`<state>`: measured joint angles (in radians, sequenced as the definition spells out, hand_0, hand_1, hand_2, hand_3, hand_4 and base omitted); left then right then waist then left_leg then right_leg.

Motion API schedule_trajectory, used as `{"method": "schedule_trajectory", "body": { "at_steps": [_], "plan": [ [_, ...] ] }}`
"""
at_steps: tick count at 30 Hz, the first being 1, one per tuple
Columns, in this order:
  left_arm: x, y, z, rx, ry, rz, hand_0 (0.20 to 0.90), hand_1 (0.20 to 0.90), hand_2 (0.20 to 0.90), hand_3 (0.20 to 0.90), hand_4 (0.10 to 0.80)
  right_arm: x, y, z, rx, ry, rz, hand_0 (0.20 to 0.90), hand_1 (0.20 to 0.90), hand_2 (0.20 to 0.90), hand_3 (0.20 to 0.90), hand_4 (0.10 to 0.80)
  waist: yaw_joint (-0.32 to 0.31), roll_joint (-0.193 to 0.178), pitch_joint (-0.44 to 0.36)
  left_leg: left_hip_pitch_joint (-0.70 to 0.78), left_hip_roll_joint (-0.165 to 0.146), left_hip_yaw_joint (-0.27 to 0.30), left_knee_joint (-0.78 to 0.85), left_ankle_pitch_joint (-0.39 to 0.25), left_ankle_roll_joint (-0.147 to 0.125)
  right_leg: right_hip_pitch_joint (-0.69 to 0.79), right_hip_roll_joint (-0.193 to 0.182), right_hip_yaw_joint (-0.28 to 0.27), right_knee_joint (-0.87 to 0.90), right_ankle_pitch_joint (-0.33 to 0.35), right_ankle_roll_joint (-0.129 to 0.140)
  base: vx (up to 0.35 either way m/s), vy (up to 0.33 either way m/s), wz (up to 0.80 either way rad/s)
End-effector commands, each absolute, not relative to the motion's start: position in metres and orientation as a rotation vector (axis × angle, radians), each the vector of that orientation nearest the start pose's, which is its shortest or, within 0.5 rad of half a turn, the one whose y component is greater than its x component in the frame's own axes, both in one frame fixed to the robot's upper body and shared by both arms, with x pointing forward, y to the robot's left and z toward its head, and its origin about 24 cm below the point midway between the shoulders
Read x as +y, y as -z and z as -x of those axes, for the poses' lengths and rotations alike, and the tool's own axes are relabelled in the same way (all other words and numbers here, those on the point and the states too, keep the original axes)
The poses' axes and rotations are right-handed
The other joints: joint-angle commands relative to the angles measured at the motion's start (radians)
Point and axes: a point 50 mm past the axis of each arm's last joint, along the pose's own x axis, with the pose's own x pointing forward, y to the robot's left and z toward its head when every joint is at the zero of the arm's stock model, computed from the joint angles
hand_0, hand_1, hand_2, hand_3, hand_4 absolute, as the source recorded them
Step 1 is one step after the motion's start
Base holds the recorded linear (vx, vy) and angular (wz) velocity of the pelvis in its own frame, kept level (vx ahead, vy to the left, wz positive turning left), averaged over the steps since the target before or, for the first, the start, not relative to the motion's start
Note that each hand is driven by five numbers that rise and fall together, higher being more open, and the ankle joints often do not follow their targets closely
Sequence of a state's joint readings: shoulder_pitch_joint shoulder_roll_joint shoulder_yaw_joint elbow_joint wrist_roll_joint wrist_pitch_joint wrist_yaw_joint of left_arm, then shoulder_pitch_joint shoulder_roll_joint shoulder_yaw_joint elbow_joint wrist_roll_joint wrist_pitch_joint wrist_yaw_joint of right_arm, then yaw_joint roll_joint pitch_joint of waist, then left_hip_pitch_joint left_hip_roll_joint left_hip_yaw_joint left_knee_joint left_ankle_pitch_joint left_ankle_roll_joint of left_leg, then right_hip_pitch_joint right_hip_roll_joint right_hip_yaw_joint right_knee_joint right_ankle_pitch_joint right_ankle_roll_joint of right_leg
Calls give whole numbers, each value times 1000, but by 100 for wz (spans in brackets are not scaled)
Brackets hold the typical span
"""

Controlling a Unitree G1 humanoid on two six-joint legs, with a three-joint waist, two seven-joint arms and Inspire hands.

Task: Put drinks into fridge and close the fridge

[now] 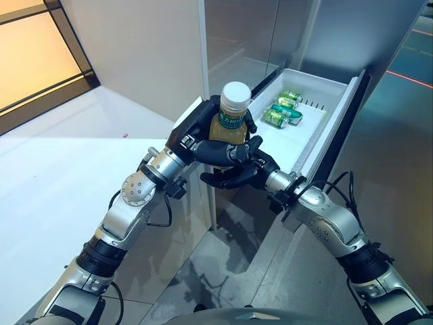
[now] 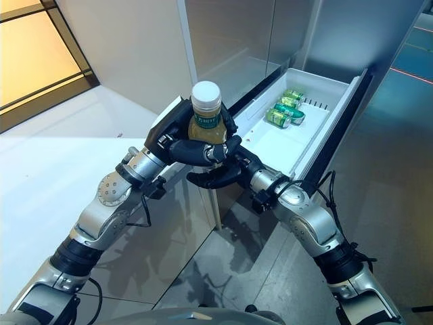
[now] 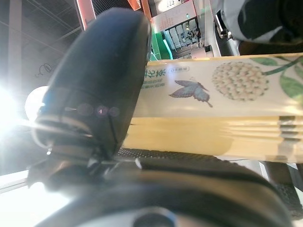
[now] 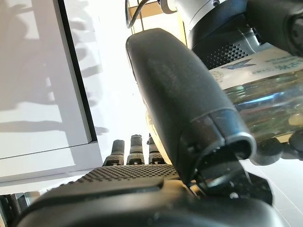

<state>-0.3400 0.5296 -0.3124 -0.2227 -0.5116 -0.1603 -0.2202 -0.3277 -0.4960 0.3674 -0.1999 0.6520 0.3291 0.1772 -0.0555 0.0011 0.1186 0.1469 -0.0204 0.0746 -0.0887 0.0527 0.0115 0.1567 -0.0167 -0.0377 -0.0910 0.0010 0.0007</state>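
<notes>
A bottle (image 1: pixel 231 120) of yellow tea with a white cap stands upright in my left hand (image 1: pixel 201 141), whose fingers and thumb are curled round its body. Its pale label (image 3: pixel 227 94) shows past the thumb in the left wrist view. My right hand (image 1: pixel 233 177) lies just under and beside the bottle's base, fingers stretched out and thumb up against the bottle (image 4: pixel 265 99). Only my left hand holds it in the air at the near left corner of the open white fridge drawer (image 1: pixel 325 135). Green cans (image 1: pixel 283 112) lie at the drawer's far end.
A white counter (image 1: pixel 67 169) spreads to the left. The fridge's grey glass front (image 1: pixel 257 34) rises behind the drawer. Grey floor lies below and to the right of the drawer.
</notes>
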Motion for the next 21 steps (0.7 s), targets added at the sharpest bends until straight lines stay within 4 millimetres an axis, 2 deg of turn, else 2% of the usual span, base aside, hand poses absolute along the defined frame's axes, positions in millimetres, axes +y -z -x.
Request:
{"method": "schedule_trajectory", "body": {
  "at_steps": [1,2,3,15,21],
  "plan": [
    [102,-250,-258,-923,760,1,300,300,300,200,100,-78,-202,-269,-363,-848,-117,900,900,900,900,800,7,-32,-108,11,4,30,1,-65,5,-32,-31,-1,4,60,56,0,0,0],
    [102,-250,-259,-917,756,2,300,300,300,200,100,-79,-204,-269,-372,-842,-115,752,752,752,727,627,7,-32,-108,11,4,31,1,-65,5,-32,-31,-1,4,61,57,0,0,0],
    [102,-249,-260,-912,751,6,300,300,300,200,100,-79,-205,-270,-378,-834,-119,300,300,300,200,100,6,-31,-108,11,5,32,1,-64,4,-32,-30,0,4,61,57,0,0,0],
    [99,-235,-265,-824,751,-14,300,300,300,200,100,-85,-207,-274,-390,-780,-78,300,300,300,200,100,9,-33,-103,7,5,29,1,-62,5,-34,-31,-5,4,61,57,0,0,0],
    [102,-234,-265,-835,736,2,300,300,300,200,100,-88,-205,-278,-372,-747,-77,300,300,300,200,100,12,-33,-101,7,6,25,1,-62,4,-33,-32,-8,4,60,56,0,0,0]
  ]
}}
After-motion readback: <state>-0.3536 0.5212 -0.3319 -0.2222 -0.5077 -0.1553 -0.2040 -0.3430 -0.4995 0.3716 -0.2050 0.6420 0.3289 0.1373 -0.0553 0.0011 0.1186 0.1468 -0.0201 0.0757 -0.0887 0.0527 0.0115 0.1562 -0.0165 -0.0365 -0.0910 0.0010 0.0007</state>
